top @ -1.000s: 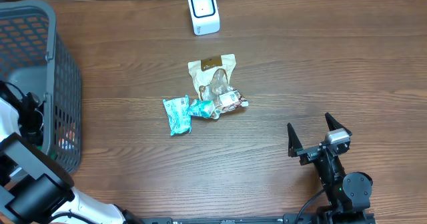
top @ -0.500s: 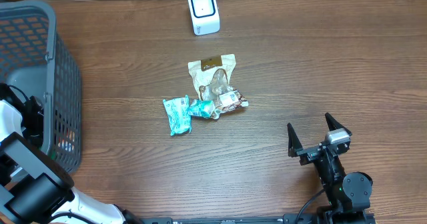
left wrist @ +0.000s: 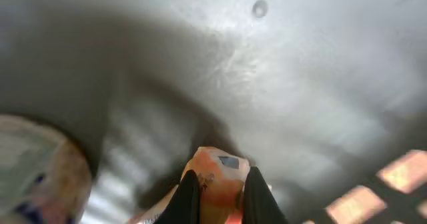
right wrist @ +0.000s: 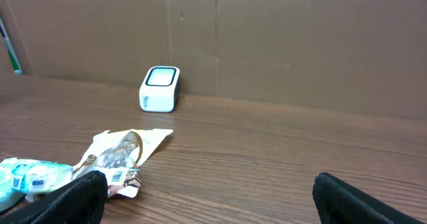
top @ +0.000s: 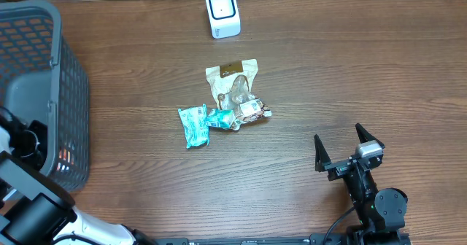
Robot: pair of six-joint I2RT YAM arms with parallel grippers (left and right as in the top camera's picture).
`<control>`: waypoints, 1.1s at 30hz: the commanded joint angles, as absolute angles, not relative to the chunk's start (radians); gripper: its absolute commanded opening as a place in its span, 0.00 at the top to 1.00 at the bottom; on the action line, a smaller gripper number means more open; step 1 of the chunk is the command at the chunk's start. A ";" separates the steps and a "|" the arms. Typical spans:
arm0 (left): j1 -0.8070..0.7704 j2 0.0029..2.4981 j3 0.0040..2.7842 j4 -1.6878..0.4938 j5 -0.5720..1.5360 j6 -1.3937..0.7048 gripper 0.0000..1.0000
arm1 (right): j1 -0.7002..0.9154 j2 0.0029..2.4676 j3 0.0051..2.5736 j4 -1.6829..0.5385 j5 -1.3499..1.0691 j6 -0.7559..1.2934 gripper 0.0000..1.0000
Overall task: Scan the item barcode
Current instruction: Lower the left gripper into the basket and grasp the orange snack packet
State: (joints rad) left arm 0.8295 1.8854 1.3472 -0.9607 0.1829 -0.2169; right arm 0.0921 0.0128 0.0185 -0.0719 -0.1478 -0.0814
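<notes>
Down inside basket (top: 69,77), left edge of table (top: 328,70): left gripper (left wrist: 223,176) pinched shut on orange packet (left wrist: 217,165). Right gripper (top: 337,133) wide open, empty, near edge. Scanner (top: 222,12) at far edge, well apart. Grasp looks made; lift-out, carry and scan left

table (top: 365,70): brown wood | basket (top: 73,99): grey mesh, left end | cardboard wall (right wrist: 300,37): behind

Setting: mock shop checkout on a robot test bench. Evidence: wood-grain table (top: 365,70); white barcode scanner (top: 222,12); grey mesh shopping basket (top: 69,77); sealed snack packets (top: 233,92) lying loose; plain cardboard wall (right wrist: 300,44) as backdrop.
</notes>
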 commanded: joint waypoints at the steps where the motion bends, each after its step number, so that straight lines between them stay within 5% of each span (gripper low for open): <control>1: 0.839 1.896 1.508 -1.032 0.293 -0.259 0.96 | 0.089 0.003 0.008 -0.069 -0.134 -0.078 0.00; 16: 0.730 1.732 1.932 -1.229 0.331 -0.176 0.96 | 0.089 0.003 0.008 -0.069 -0.134 -0.078 0.00; 20: 0.688 1.734 1.914 -1.243 0.125 -0.157 0.62 | 0.089 0.003 0.008 -0.069 -0.134 -0.078 0.00; 33: 0.682 1.821 1.520 -1.056 -0.034 -0.152 0.32 | 0.089 0.003 0.008 -0.069 -0.134 -0.078 0.00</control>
